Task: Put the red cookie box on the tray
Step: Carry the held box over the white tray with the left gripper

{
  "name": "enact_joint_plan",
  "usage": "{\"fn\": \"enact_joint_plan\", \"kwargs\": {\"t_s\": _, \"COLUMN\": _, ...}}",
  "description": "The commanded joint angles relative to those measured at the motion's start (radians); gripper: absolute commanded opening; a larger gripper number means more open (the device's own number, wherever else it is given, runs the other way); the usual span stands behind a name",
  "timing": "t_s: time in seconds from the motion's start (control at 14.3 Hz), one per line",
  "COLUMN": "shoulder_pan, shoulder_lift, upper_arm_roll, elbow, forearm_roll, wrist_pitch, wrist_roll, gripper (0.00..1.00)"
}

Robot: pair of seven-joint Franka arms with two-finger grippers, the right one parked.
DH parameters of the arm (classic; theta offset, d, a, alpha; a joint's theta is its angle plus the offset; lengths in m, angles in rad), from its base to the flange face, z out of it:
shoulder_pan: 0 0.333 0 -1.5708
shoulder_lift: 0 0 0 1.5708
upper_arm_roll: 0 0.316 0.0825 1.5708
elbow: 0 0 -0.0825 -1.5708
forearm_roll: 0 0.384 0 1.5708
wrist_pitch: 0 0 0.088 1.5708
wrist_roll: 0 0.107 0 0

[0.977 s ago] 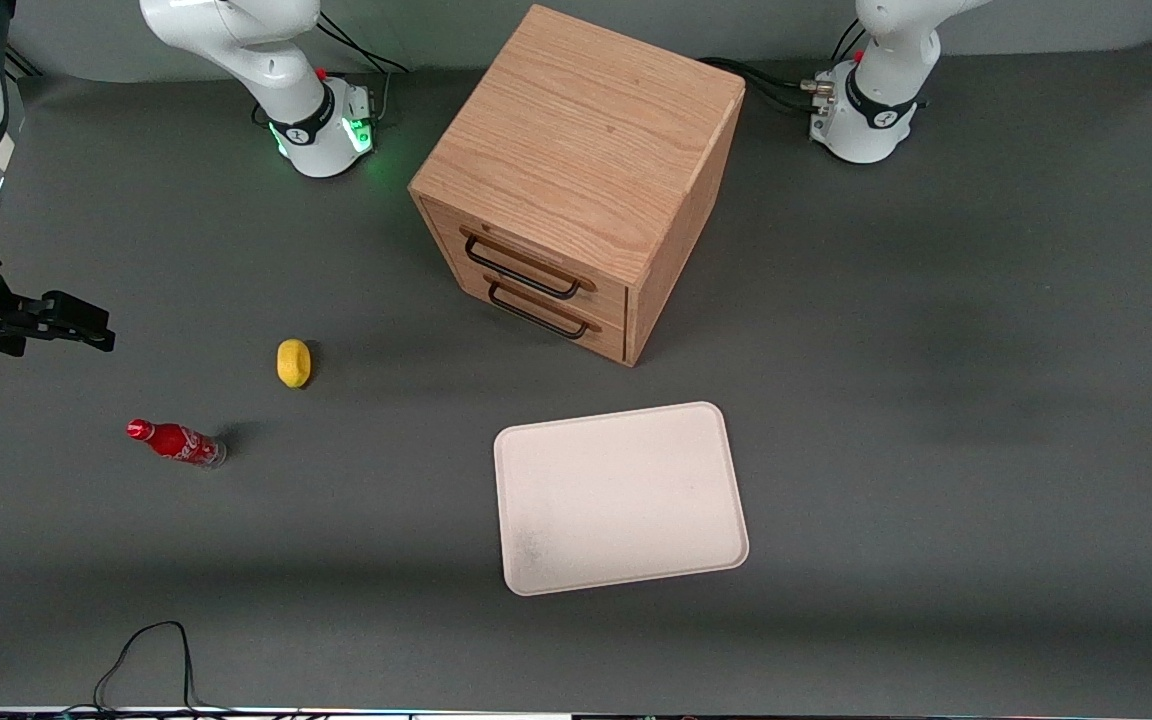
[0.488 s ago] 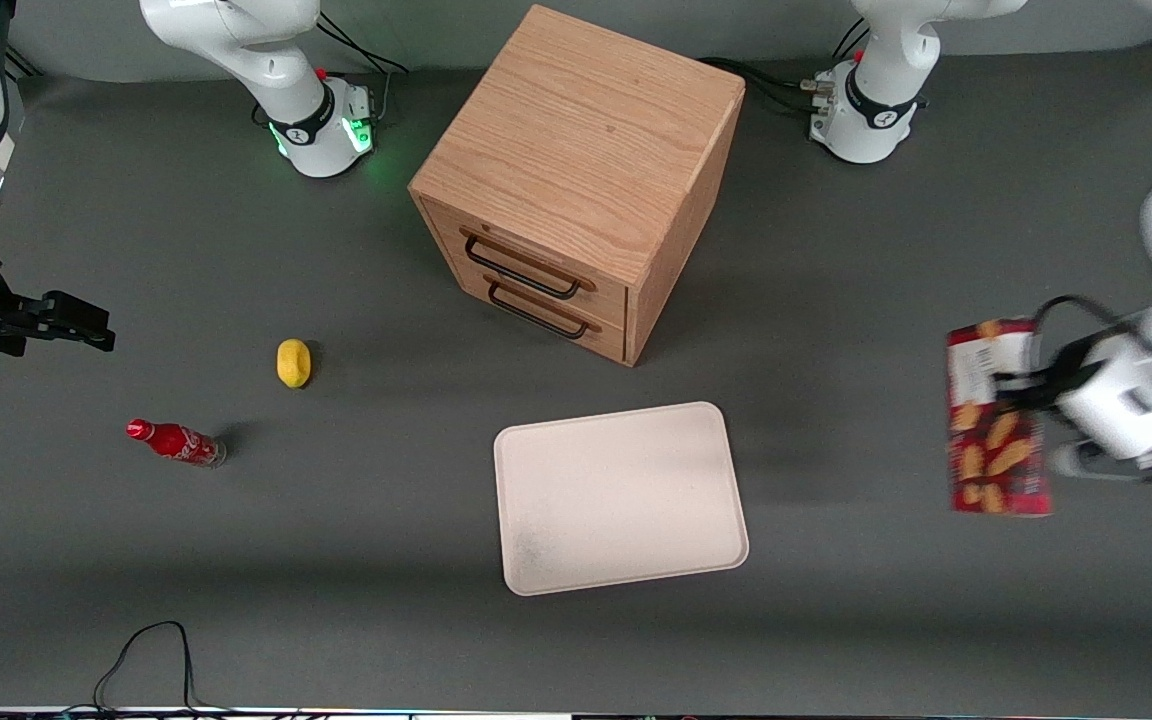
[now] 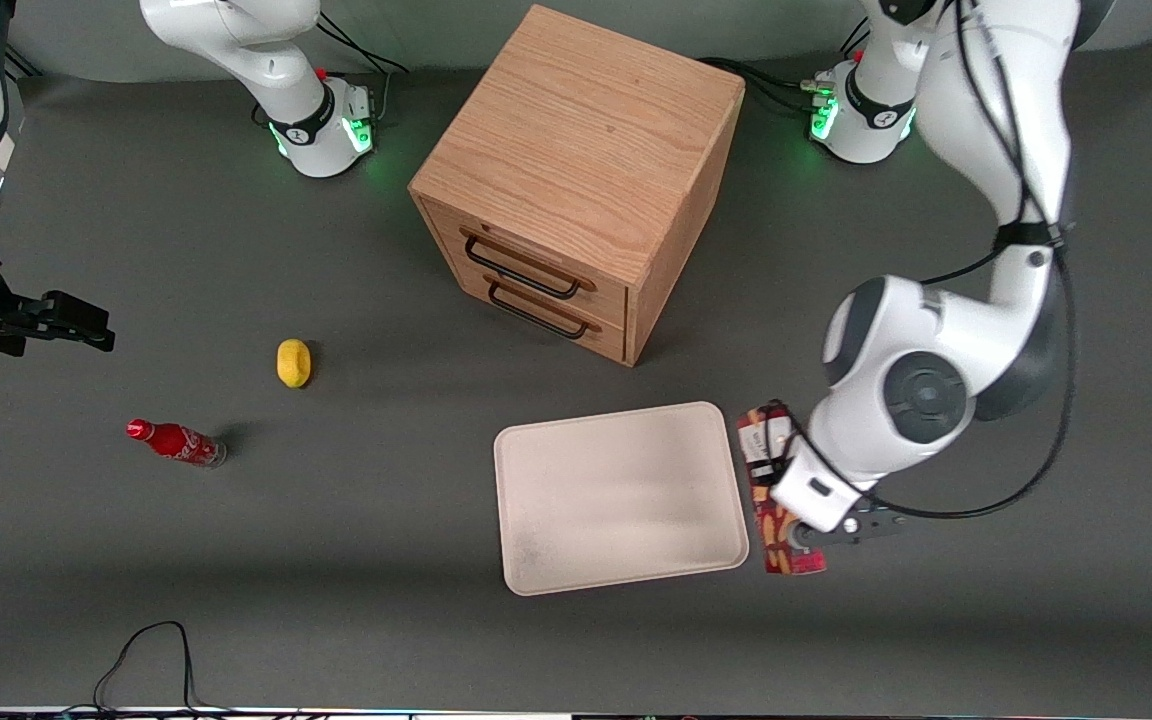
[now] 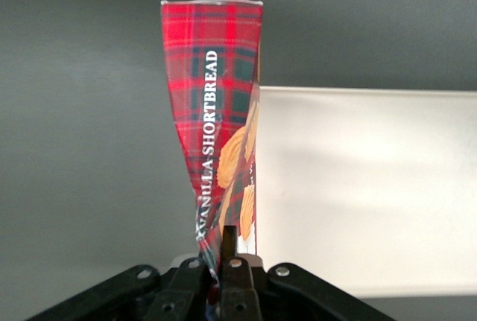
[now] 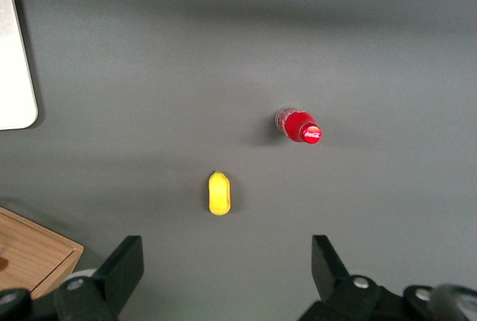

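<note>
A: Quick pass across the front view, starting at the parked arm's end. What was there?

B: Small red cola bottle (image 3: 176,442) lying on the grey table (image 3: 336,560), cap pointing toward the parked arm's end. Yellow lemon-like thing (image 3: 293,362) near it, a bit farther from the front camera. They were apart, not touching.

A: Middle?

B: Wooden drawer cabinet (image 3: 576,180) with two dark handles, both drawers shut. In front of it, nearer the camera, sat the tray (image 3: 620,496), cream-white, flat, nothing on it.

A: And the red cookie box?

B: The red cookie box (image 3: 765,450) was just beside the tray's short edge on the working arm's side, lengthwise along that edge. Not on the tray. Partly hidden under the arm in the front view. Couldn't tell from there whether it touched the table.

A: Gripper?

B: The gripper (image 3: 804,535) was at the end of the box nearer the cabinet, fingers clenched on it. The left wrist view showed that better: gripper (image 4: 226,258) pinching the red cookie box (image 4: 212,112) at one end, the carton squeezed narrow and twisted between the fingers. Tartan print, "SHORTBREAD" lettering, cookie pictures.

A: Box over the tray there?

B: In the wrist view the tray (image 4: 373,187) lay right alongside the box's long edge. The box mostly appeared over grey table (image 4: 82,150), its edge lining up with the tray's rim. Whether it overlapped the rim I couldn't tell.

A: Cable?

B: Black cable loop (image 3: 151,650) on the table edge nearest the camera.
</note>
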Motion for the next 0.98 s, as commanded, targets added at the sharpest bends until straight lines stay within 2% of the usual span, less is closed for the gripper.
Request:
{"fn": "enact_joint_plan", "kwargs": {"t_s": 0.0, "shoulder_pan": -0.052, "shoulder_lift": 0.066, "upper_arm_roll": 0.015, "elbow": 0.057, "forearm_roll": 0.081, "wrist_pitch": 0.044, "wrist_roll": -0.162, "gripper": 0.0}}
{"fn": "enact_joint_plan", "kwargs": {"t_s": 0.28, "shoulder_pan": -0.091, "shoulder_lift": 0.073, "upper_arm_roll": 0.014, "elbow": 0.007, "forearm_roll": 0.153, "wrist_pitch": 0.078, "wrist_roll": -0.178, "gripper": 0.0}}
{"fn": "enact_joint_plan", "kwargs": {"t_s": 0.63, "shoulder_pan": -0.092, "shoulder_lift": 0.07, "upper_arm_roll": 0.014, "elbow": -0.055, "forearm_roll": 0.155, "wrist_pitch": 0.158, "wrist_roll": -0.18, "gripper": 0.0}}
{"fn": "enact_joint_plan", "kwargs": {"t_s": 0.91, "shoulder_pan": -0.091, "shoulder_lift": 0.061, "upper_arm_roll": 0.014, "elbow": -0.176, "forearm_roll": 0.155, "wrist_pitch": 0.3, "wrist_roll": -0.199, "gripper": 0.0}}
